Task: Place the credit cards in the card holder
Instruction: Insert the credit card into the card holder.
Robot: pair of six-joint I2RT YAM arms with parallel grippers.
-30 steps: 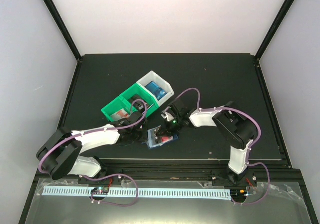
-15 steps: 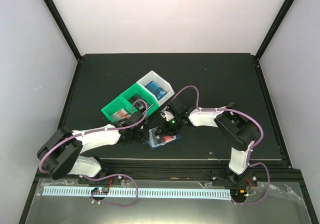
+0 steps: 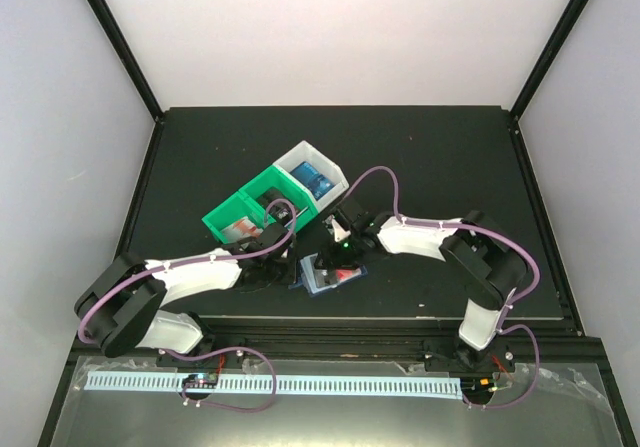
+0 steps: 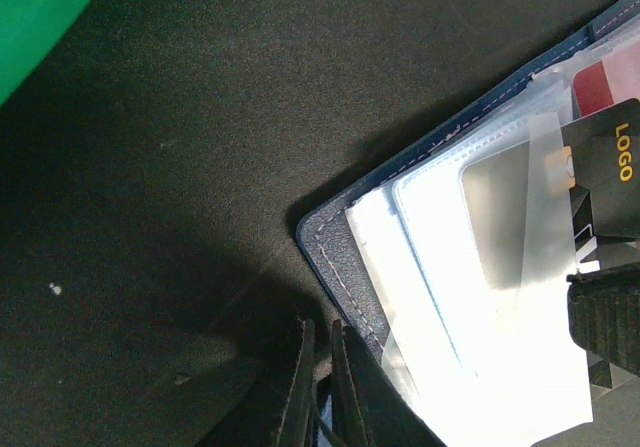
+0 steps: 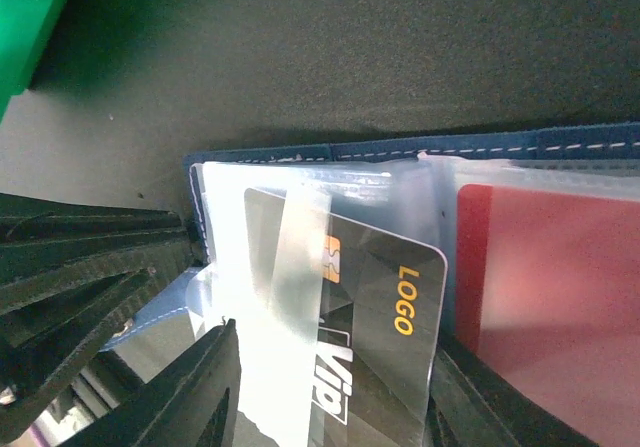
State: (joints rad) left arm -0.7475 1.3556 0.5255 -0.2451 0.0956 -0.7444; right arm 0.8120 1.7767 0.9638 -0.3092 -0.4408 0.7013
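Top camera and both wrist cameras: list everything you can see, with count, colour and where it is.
card holder: one, dark blue, open on the table in front of the bins
black card: one, black with gold LOGO, partly in a clear sleeve
red card: one, red, in the neighbouring sleeve
green bin: one, green, behind the holder; reddish cards inside
white bin: one, white, against the green bin; blue cards inside
table: one, black
left gripper: one, black, shut, at the holder's corner
right gripper: one, black, open, at the black card
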